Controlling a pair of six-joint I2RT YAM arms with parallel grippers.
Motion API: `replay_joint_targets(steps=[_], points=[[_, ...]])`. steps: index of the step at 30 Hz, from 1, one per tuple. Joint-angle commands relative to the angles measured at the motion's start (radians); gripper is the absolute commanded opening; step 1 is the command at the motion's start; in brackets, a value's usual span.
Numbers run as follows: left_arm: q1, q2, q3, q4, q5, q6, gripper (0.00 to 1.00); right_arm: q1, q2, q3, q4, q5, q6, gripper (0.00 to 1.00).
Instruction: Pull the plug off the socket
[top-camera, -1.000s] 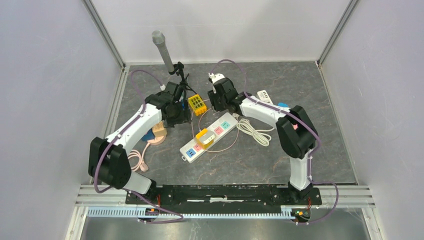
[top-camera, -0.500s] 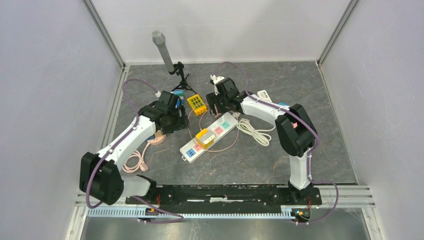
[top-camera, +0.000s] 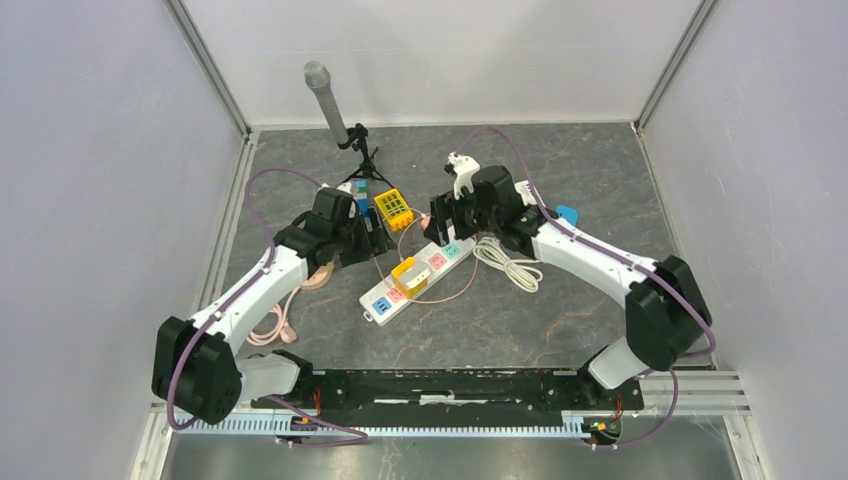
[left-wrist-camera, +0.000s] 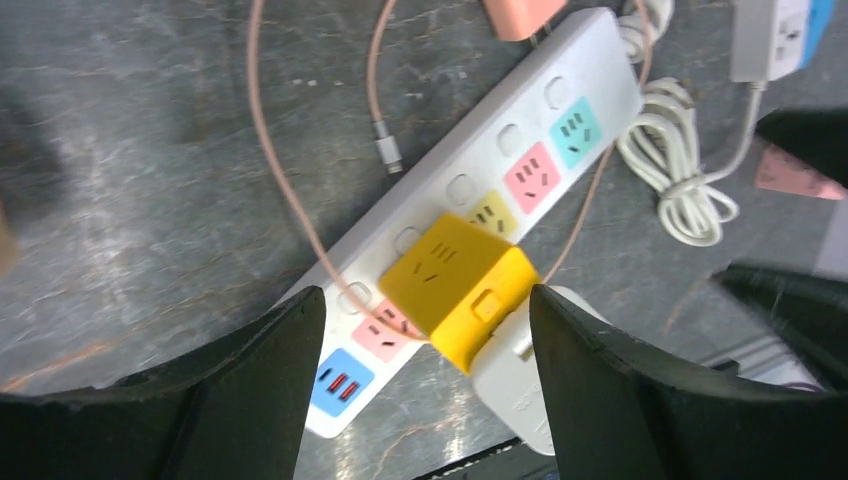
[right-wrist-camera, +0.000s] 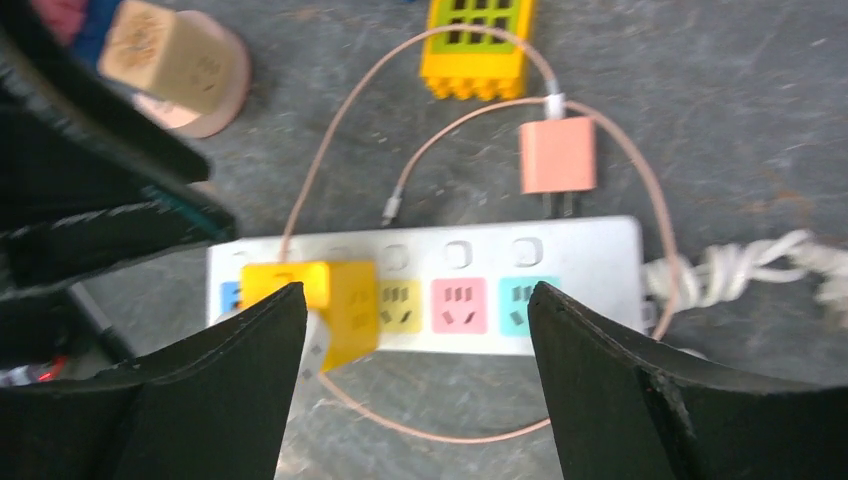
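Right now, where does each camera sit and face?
Top external: above and behind the bases, looking down at the table; left arm and right arm show.
Left wrist: on the left arm, looking down at the yellow plug on the power strip; open left hand frames it.
Right wrist: on the right arm, looking down at the same strip; open right hand shows.
Shared: all three show plug and strip.

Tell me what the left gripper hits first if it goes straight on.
Probably the yellow plug on the power strip, which the open left gripper frames; depth is unclear.
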Motion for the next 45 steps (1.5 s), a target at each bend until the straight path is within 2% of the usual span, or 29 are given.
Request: replay_joint_targets(steps=[1,9,13,16,22,26,34,41,45], points=[[0.000,0.031,-0.011,0.142,0.117,-0.073,0.81,-0.001,-0.100,-0.115,0.112,-0.141,0.132,0.86],[-0.001,0.141,-0.035,0.176,0.240,-0.080,0.75,0.000,-0.184,-0.237,0.184,-0.146,0.332,0.84],[0.000,0.164,-0.065,0.183,0.313,-0.084,0.71,0.005,-0.187,-0.226,0.107,-0.150,0.365,0.85],[-0.002,0.148,-0.114,0.197,0.367,-0.145,0.67,0.019,-0.188,-0.223,0.042,-0.134,0.423,0.85],[0.000,0.129,-0.157,0.230,0.441,-0.222,0.59,0.126,-0.239,-0.286,0.057,-0.007,0.625,0.83],[-0.007,0.149,-0.191,0.387,0.553,-0.323,0.58,0.192,-0.268,-0.316,0.025,0.098,0.728,0.80],[-0.022,0.137,-0.243,0.442,0.551,-0.298,0.59,0.254,-0.307,-0.355,-0.055,0.216,0.860,0.72],[-0.022,0.088,-0.270,0.349,0.499,-0.147,0.70,0.258,-0.319,-0.365,-0.003,0.252,0.892,0.61],[-0.022,0.058,-0.247,0.312,0.482,-0.169,0.68,0.258,-0.291,-0.333,0.004,0.229,0.913,0.55]])
